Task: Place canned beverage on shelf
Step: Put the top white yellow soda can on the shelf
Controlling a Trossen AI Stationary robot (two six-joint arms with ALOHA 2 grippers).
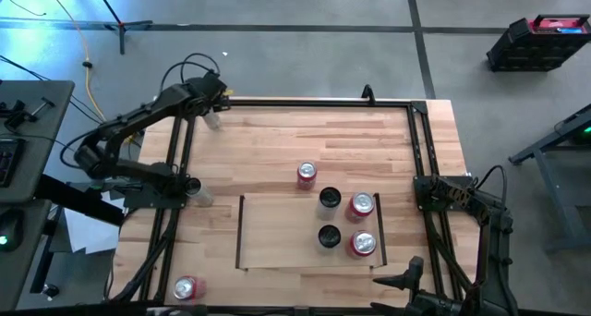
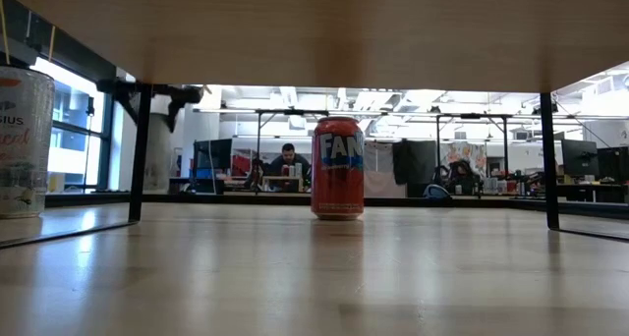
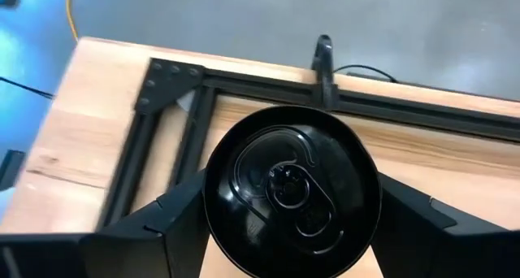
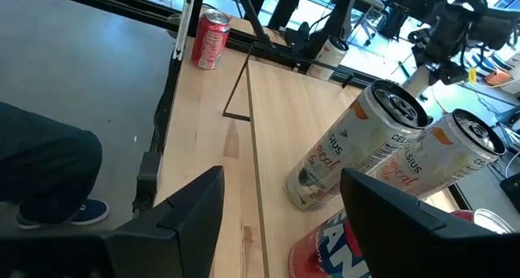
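Two arms at the table; the left one holds a can at the far left, well apart from the shelf.

High view: the left gripper (image 1: 211,118) is above the far left corner of the table (image 1: 277,140). The shelf (image 1: 277,233) lies near the middle and carries four cans (image 1: 330,199) on its right part. One red can (image 1: 306,174) stands just beyond its far edge and another can (image 1: 186,288) at the near left. The right arm (image 1: 452,196) waits at the right edge.
Low view: the red can (image 2: 337,167) stands upright on the table, seen under the shelf.
Left wrist view: the fingers (image 3: 175,225) press both sides of a black-top can (image 3: 291,188).
Right wrist view: the right gripper (image 4: 282,180) is part open and empty, near the shelf (image 4: 272,123).
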